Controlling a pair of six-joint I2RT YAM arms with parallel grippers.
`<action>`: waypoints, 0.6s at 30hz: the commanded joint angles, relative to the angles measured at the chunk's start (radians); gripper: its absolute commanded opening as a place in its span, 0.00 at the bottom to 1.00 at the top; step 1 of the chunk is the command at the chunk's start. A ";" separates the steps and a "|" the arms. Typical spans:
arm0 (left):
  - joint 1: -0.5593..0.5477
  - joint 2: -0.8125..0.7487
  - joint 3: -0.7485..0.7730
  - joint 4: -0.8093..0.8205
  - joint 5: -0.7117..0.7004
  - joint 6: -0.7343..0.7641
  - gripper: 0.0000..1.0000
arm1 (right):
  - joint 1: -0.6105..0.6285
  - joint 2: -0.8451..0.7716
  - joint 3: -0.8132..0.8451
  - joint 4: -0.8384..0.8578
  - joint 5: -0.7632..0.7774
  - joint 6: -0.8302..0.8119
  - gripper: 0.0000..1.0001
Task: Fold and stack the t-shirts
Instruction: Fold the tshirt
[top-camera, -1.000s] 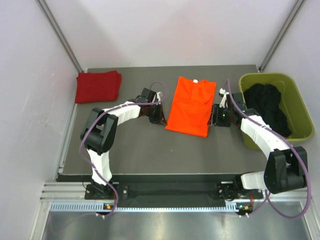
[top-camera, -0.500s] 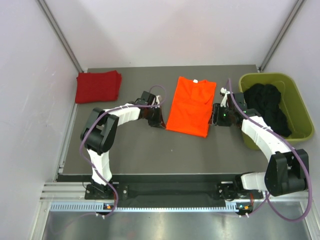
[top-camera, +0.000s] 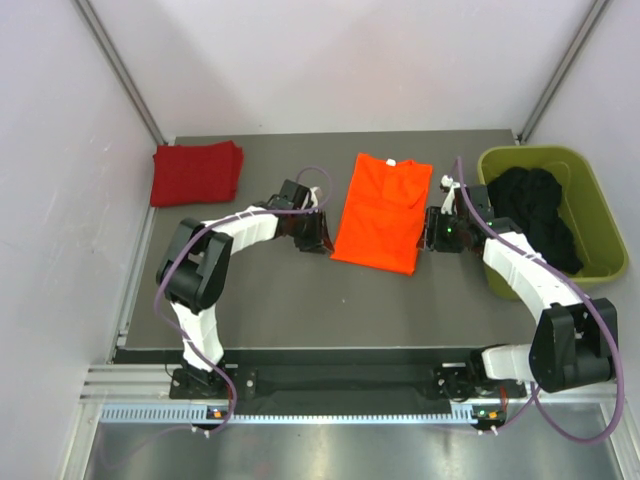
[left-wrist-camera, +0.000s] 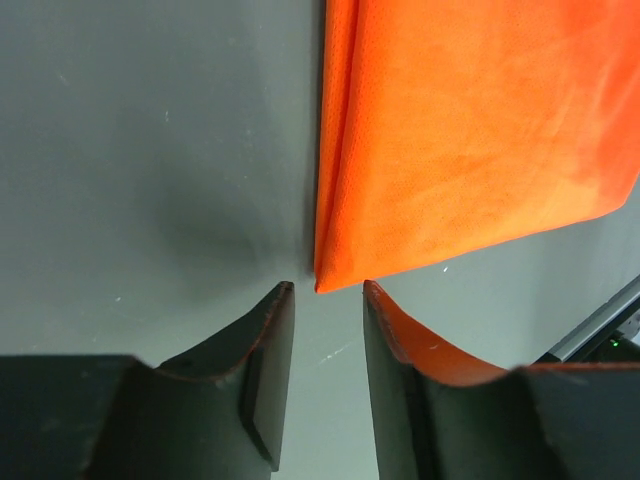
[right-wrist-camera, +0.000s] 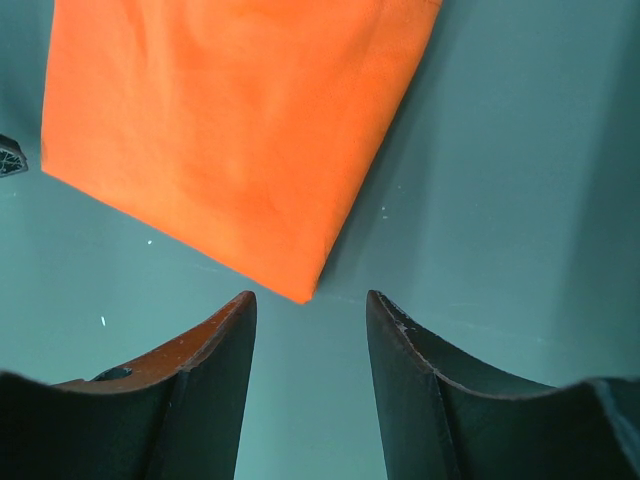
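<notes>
The bright orange t-shirt (top-camera: 383, 212) lies folded lengthwise at the middle of the table. The dark red t-shirt (top-camera: 196, 172) sits folded at the far left corner. My left gripper (top-camera: 323, 244) is at the orange shirt's near left corner. In the left wrist view its jaws (left-wrist-camera: 325, 295) stand open, with the shirt's corner (left-wrist-camera: 330, 280) just beyond the fingertips and nothing between them. My right gripper (top-camera: 428, 240) is at the near right corner. It is open too (right-wrist-camera: 308, 300), and the orange corner (right-wrist-camera: 300, 290) lies just ahead of its tips.
An olive-green tub (top-camera: 598, 222) holding dark clothes (top-camera: 535, 205) stands at the right edge, close behind my right arm. The dark grey table (top-camera: 330, 300) is bordered by white walls at the left and back.
My left gripper's jaws have parted from shut to open at the orange shirt's corner. The right gripper and both shirts have stayed put.
</notes>
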 joint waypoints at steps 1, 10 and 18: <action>0.002 -0.033 0.035 0.022 0.017 0.038 0.39 | -0.006 -0.030 -0.002 0.018 0.010 -0.009 0.48; -0.005 0.057 0.078 0.036 0.052 0.042 0.36 | -0.006 -0.039 -0.003 0.020 0.003 -0.005 0.49; -0.023 0.083 0.072 0.050 0.069 0.032 0.12 | -0.005 -0.050 -0.016 0.018 0.004 -0.006 0.49</action>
